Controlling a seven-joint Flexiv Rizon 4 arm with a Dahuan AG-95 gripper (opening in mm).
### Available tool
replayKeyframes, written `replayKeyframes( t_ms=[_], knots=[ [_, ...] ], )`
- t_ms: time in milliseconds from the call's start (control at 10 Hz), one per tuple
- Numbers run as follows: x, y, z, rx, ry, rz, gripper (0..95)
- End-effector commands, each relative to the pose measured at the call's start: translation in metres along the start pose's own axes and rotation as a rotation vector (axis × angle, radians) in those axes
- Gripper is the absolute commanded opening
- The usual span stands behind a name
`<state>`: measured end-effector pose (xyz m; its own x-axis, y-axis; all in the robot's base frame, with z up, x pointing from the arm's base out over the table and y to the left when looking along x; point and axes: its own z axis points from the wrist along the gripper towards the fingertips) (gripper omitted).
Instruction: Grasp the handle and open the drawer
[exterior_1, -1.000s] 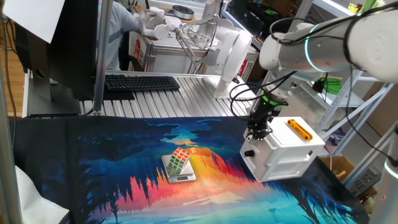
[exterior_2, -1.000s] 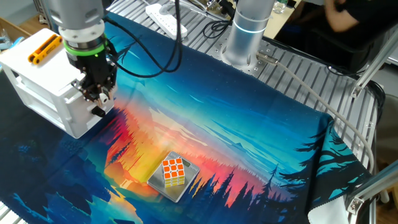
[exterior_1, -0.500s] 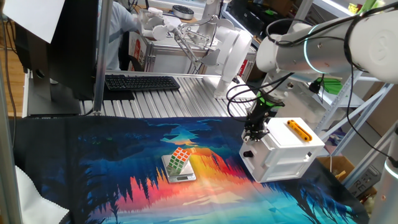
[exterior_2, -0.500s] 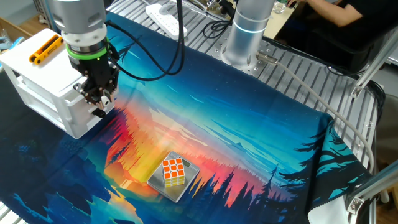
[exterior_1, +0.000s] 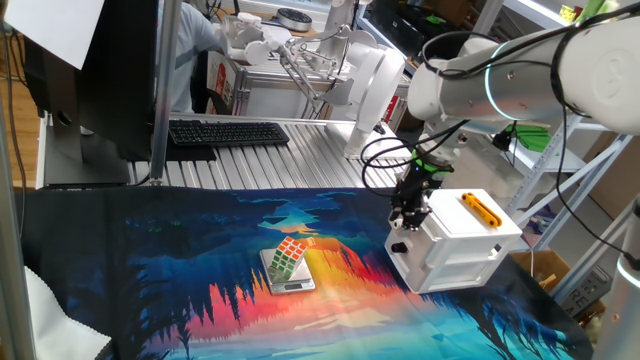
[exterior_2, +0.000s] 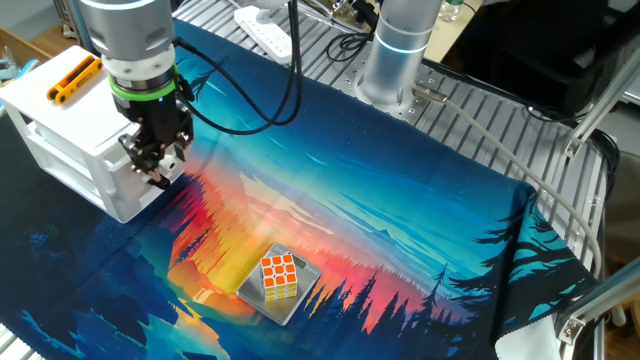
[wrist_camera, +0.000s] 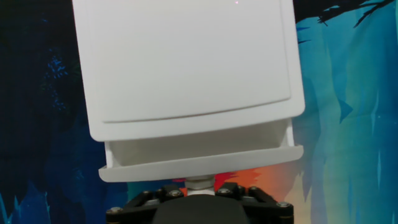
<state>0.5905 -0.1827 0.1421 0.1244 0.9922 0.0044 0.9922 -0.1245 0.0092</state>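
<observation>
Gripper (exterior_2: 157, 166) clamps the handle at the front of the white cabinet (exterior_1: 462, 240), and versus 1 s ago it has barely moved, the drawer (wrist_camera: 199, 157) looking barely open, so no pull looks underway.

printed cloth (exterior_2: 400, 190) — white cabinet (exterior_1: 455, 245), scale (exterior_2: 270, 292)

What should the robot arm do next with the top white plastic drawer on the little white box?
Probably pull straight back, away from the small white box cabinet. In the hand view the upper white plastic drawer sticks out only a little past the cabinet's top, so it looks barely open. The two-finger gripper sits right at the drawer's front, seemingly closed where the small white round knob is, though the knob itself is partly hidden.
</observation>
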Motion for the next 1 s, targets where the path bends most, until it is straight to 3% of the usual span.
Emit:
replayKeyframes(
  t_ms=[100,400,500,700,1000],
  knots=[
    [-0.0001,0.0005,0.0000,0.002,0.002,-0.009,76.0],
    [-0.0004,0.0011,0.0003,0.000,0.012,-0.026,76.0],
    [-0.0004,0.0013,0.0003,0.002,0.016,-0.023,57.0],
    [-0.0004,0.0013,0.0003,0.034,-0.011,-0.028,57.0],
    [-0.0004,0.0013,0.0003,0.036,0.000,-0.069,57.0]
  ],
)
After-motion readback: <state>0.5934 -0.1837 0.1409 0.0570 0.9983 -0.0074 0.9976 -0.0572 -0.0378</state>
